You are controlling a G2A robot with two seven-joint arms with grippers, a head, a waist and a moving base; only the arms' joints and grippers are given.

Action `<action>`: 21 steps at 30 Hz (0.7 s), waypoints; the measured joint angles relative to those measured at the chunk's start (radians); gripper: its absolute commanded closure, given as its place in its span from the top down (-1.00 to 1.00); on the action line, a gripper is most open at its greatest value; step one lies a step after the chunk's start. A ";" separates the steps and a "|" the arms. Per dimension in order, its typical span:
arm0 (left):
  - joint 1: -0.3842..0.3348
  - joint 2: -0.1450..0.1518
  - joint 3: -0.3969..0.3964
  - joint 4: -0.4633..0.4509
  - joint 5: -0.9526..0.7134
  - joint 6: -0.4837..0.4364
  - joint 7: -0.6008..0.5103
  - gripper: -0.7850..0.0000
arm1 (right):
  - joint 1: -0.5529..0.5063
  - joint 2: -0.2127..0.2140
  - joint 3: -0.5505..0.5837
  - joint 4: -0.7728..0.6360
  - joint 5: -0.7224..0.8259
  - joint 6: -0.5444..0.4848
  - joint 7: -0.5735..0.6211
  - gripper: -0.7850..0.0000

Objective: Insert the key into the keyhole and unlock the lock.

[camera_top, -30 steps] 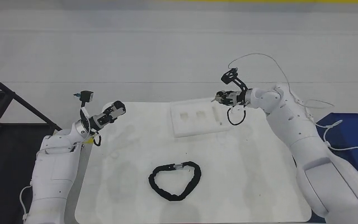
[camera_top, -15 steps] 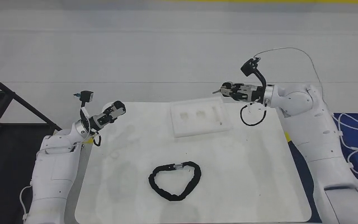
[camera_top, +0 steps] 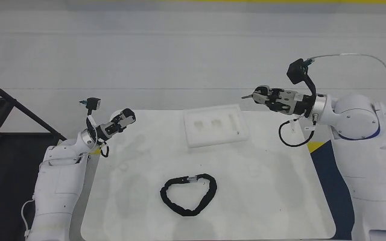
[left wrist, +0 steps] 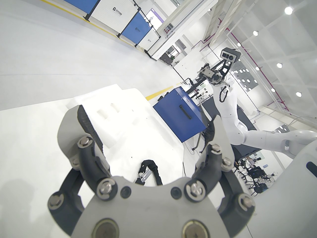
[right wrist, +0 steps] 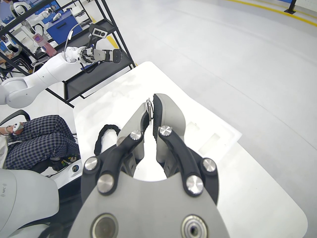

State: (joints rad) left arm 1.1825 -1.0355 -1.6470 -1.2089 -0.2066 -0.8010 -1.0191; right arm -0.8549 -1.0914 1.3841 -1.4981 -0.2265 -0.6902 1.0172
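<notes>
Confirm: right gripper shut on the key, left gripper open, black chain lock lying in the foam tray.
The lock part is wrong. The top view shows the black chain lock on the bare table, apart from the foam tray. Right gripper shut on the key, left gripper open: correct.

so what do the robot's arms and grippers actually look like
The left arm and right arm are glossy white rounded shells. The left gripper and right gripper share a grey metal base with silver bolts, black link bars and pale grey fingers with black ribbed pads. A black cable loops from the right wrist.
</notes>
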 measured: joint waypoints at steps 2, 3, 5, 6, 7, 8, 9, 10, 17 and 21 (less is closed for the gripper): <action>0.000 0.000 0.000 0.000 0.000 0.000 0.000 1.00 | -0.007 0.003 0.006 -0.006 -0.004 -0.001 -0.016 -1.00; 0.000 0.000 0.000 0.000 0.000 0.000 0.000 1.00 | -0.007 0.003 0.007 -0.006 -0.005 -0.001 -0.018 -1.00; 0.000 0.000 0.000 0.000 0.000 0.000 0.000 1.00 | -0.007 0.003 0.006 -0.006 -0.005 -0.001 -0.017 -1.00; 0.000 0.000 0.000 0.000 0.000 0.000 0.000 1.00 | -0.007 0.003 0.006 -0.006 -0.005 -0.001 -0.017 -1.00; 0.000 0.000 0.000 0.000 0.000 0.000 0.000 1.00 | -0.007 0.003 0.006 -0.006 -0.005 -0.001 -0.017 -1.00; 0.000 0.000 0.000 0.000 0.000 0.000 0.000 1.00 | -0.007 0.003 0.006 -0.006 -0.005 -0.001 -0.017 -1.00; 0.000 0.000 0.000 0.000 0.000 0.000 0.000 1.00 | -0.007 0.003 0.006 -0.006 -0.005 -0.001 -0.017 -1.00; 0.000 0.000 0.000 0.000 0.000 0.000 0.000 1.00 | -0.007 0.003 0.006 -0.006 -0.005 -0.001 -0.017 -1.00; 0.000 0.000 0.000 0.000 0.000 0.000 0.000 1.00 | -0.007 0.003 0.006 -0.006 -0.005 -0.001 -0.017 -1.00; 0.000 0.000 0.000 0.000 0.000 0.000 0.000 1.00 | -0.007 0.003 0.006 -0.006 -0.005 -0.001 -0.017 -1.00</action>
State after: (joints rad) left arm 1.1825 -1.0355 -1.6470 -1.2089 -0.2066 -0.8010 -1.0191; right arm -0.8618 -1.0887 1.3904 -1.5038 -0.2314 -0.6908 1.0003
